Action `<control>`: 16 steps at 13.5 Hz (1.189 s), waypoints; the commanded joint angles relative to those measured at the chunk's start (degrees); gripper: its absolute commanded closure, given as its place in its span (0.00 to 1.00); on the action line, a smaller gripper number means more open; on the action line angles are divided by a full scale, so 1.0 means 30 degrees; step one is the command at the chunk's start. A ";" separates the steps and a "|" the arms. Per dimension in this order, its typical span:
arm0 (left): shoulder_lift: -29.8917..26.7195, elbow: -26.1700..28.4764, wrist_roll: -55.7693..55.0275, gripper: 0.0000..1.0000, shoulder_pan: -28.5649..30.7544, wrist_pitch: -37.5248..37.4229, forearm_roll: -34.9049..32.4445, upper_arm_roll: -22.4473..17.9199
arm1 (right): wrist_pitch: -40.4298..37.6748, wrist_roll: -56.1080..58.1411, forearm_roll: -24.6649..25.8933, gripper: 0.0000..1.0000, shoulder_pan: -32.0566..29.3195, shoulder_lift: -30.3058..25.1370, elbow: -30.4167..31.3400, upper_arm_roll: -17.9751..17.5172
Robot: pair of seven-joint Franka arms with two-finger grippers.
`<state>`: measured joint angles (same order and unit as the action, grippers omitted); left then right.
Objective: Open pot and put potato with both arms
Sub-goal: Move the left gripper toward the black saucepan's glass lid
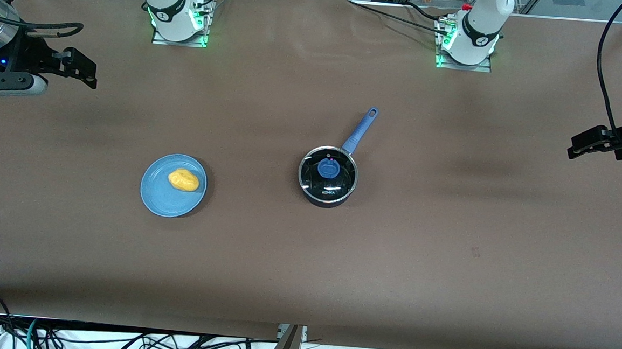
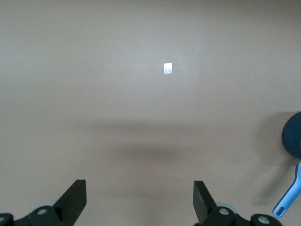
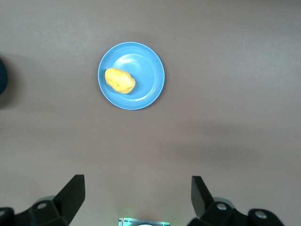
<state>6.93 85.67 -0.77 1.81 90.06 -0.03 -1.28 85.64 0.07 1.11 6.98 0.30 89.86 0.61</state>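
The table is covered in plain brown, and both arms hang high at its two ends, which leaves the middle free for the work. The right gripper is over the right arm's end of the table, its fingers spread wide and holding nothing; its wrist view looks down on the plate, so it seems placed to take what lies there. The left gripper is over the left arm's end, likewise spread and empty, with only the edge of the pot showing in its view. The pot stands near the table's centre, its lid on and closed, the blue knob on top, the handle pointing away from the front camera toward the left arm's base. The plate sits well apart from it, toward the right arm's end. The potato lies on the plate, probably loose. Nothing of the task looks begun: the lid would come off first.
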 commanded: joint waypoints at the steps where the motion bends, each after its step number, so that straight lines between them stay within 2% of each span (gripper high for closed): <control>1: -0.0583 0.0594 0.0168 0.00 -0.0048 -0.0106 0.0155 -0.0014 | -0.0129 0.0037 0.0246 0.00 -0.0128 0.0223 -0.0510 -0.0026; 7: -0.0525 0.1208 -0.0006 0.00 -0.0282 -0.0049 0.0707 0.0219 | 0.0075 0.0066 0.0334 0.00 -0.0099 0.0223 -0.0510 -0.0055; 10: -0.0292 0.1356 -0.2309 0.00 -0.1682 0.0184 0.1355 0.0483 | 0.0046 0.0066 0.0246 0.00 -0.0069 0.0223 -0.0510 -0.0055; 11: 0.0116 0.1356 -0.3366 0.00 -0.2385 0.0678 0.1357 0.0629 | 0.0046 0.0066 0.0246 0.00 -0.0069 0.0223 -0.0510 -0.0055; 13: 0.1081 0.1327 -0.5329 0.00 -0.3704 0.2403 0.1152 0.1796 | 0.0046 0.0066 0.0217 0.00 -0.0069 0.0223 -0.0510 -0.0055; 16: 0.3597 0.1093 -0.9749 0.00 -0.5490 0.6236 0.1182 0.3000 | 0.0046 0.0066 0.0187 0.00 -0.0069 0.0223 -0.0510 -0.0084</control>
<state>12.58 90.28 -23.61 -11.82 103.25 3.54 6.88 86.25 0.10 1.27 6.99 0.36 89.80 0.73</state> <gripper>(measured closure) 0.000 0.000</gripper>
